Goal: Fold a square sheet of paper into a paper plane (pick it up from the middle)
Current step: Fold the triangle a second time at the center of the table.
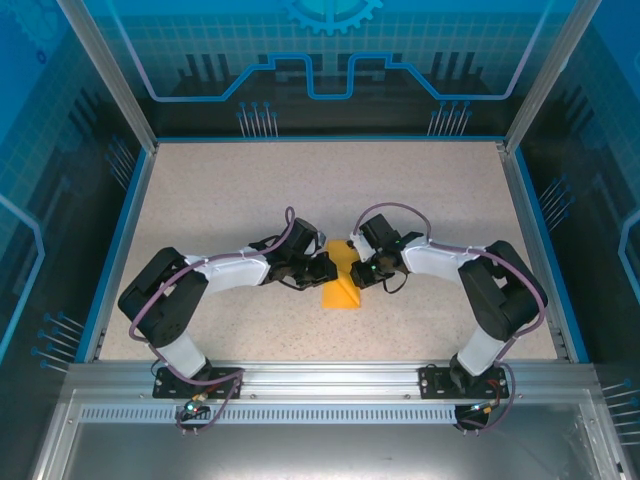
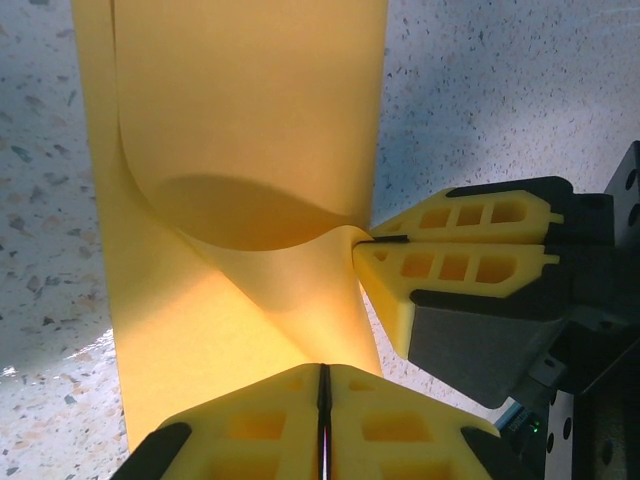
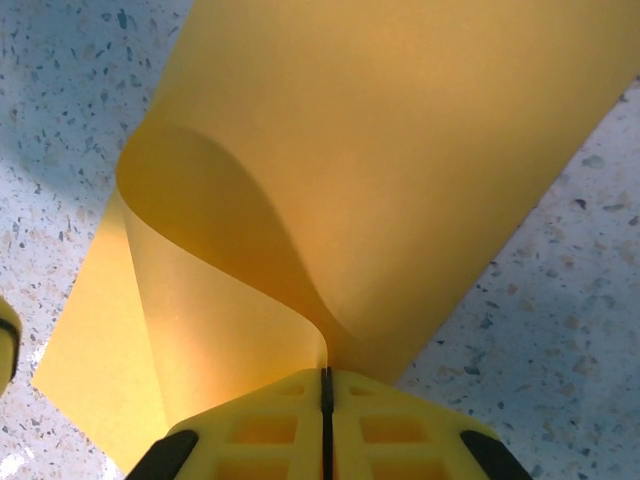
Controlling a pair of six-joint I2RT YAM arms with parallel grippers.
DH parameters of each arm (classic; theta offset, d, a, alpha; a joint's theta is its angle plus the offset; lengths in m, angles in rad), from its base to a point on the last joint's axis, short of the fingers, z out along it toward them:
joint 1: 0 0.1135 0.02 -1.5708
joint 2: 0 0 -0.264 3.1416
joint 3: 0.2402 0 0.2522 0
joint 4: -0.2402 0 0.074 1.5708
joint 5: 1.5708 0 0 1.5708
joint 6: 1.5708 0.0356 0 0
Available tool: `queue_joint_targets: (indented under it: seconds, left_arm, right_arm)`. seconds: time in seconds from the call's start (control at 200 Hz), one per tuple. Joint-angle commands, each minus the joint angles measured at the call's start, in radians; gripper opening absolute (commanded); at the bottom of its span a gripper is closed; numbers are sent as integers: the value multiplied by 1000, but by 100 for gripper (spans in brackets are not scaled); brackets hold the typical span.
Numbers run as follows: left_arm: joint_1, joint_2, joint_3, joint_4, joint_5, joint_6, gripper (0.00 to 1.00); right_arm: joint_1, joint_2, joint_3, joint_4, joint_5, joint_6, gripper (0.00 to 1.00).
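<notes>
A speckled beige table point(image 1: 200, 200) with a blue rim point(image 1: 122, 240) sits inside an enclosure of blue-tinted panels point(image 1: 330, 60) held by aluminium posts point(image 1: 103, 70). A slotted metal rail point(image 1: 320, 378) runs along the table's near edge. The square sheet of paper point(image 1: 343, 288), orange-yellow, lies near the middle of the table, and both arms bend inward to meet at it. The left gripper point(image 1: 328, 268) is at the sheet's left edge and the right gripper point(image 1: 358, 272) at its right edge.

The overhead view gives this layout but hides the paper's shape. The left wrist view shows it: one layer lies flat on the table while a flap curls up off it. The flap's raised edge is nipped between the right gripper's pressed-together fingers point(image 2: 450, 268). The right wrist view shows the same curl from behind, running down into the seam of those closed jaws. The left gripper's own fingers point(image 2: 270, 400) are nearly closed, with a slight gap. They sit at the sheet's near edge, and whether they pinch any paper cannot be told.
</notes>
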Motion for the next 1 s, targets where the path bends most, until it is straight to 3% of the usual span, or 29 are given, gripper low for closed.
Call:
queue_joint_targets:
  seconds: [0.0,0.525,0.995]
  left_arm:
    - [-11,20,38,-17,27,8,9]
    - [-11,17,40,-21,24,7,8]
    - [-11,18,43,-25,25,8,9]
  right_arm:
    - [-17,14,15,-13,8,7,8]
    - [-17,-66,-3,-10,-14,24,8]
    - [-18,-38,-2,-23,-2,38,8]
